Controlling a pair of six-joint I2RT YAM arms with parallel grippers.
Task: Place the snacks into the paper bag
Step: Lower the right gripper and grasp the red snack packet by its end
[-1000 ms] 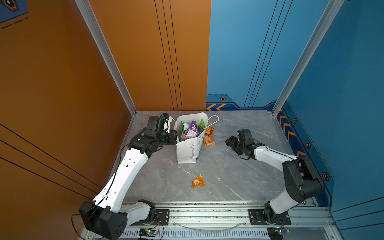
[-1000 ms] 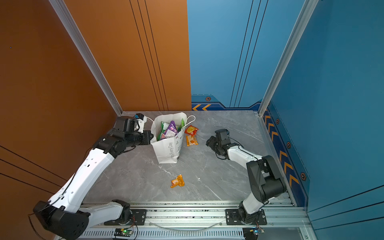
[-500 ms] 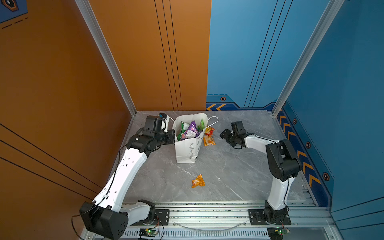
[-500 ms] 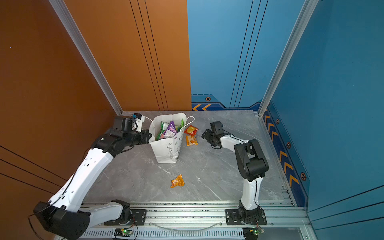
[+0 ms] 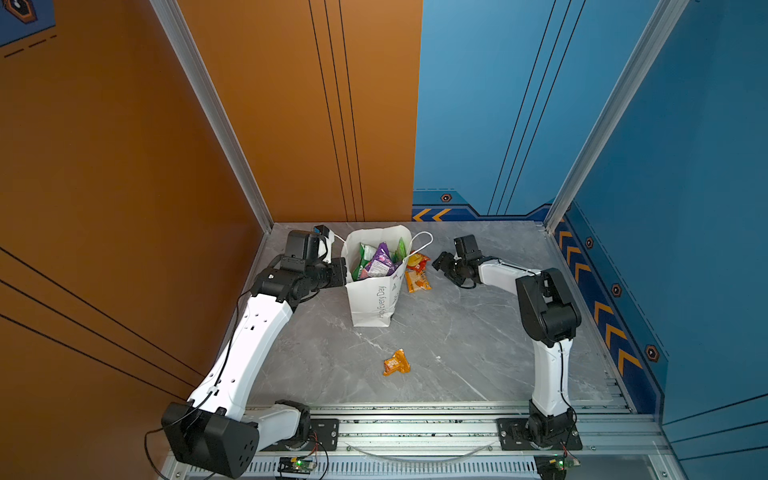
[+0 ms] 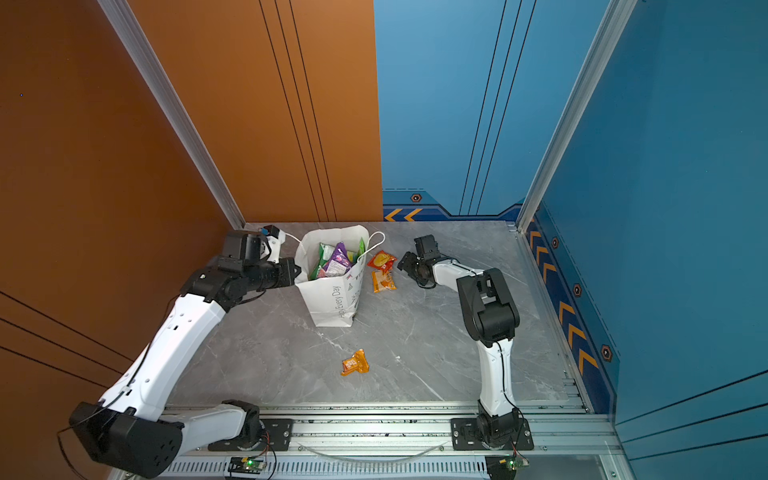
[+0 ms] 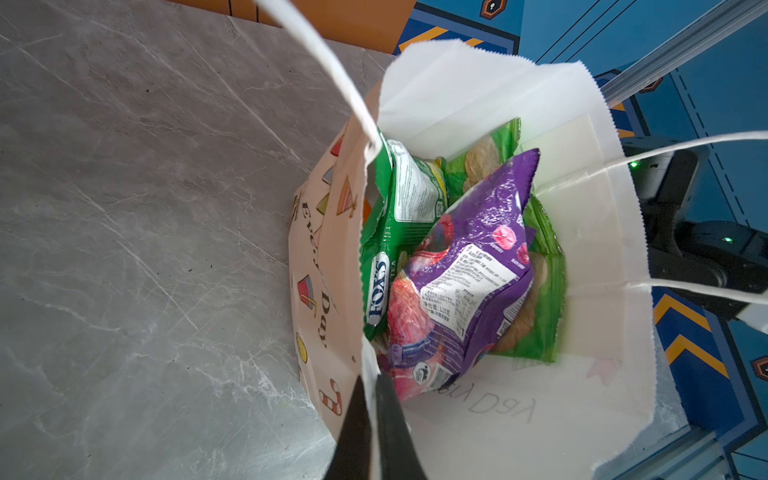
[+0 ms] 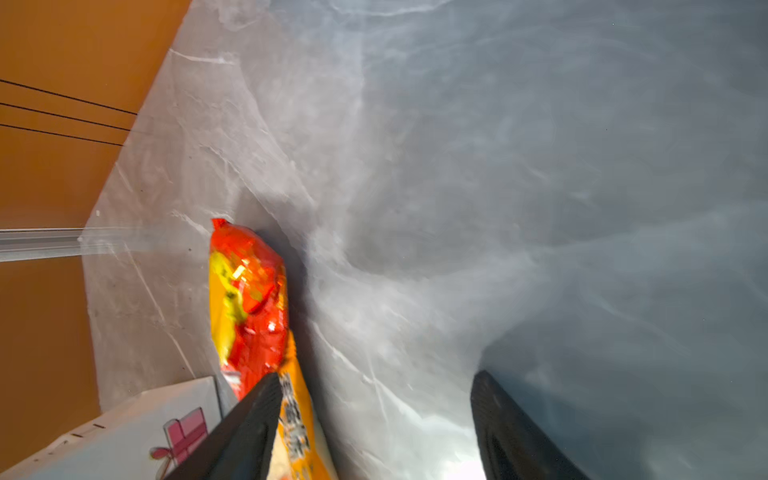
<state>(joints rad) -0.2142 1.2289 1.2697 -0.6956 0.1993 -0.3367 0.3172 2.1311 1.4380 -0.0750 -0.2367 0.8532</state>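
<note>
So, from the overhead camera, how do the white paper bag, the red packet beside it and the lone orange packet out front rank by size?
1. paper bag, clearly largest in a top view.
2-3. lone orange packet and red packet look alike; the orange one lies nearer the camera, so I won't rank them.

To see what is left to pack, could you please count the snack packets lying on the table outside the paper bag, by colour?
Orange: 2, the orange packet next to the paper bag and the small orange packet lying alone.
Red and yellow: 1, the red and yellow packet, also next to the bag.
Total: 3
</note>
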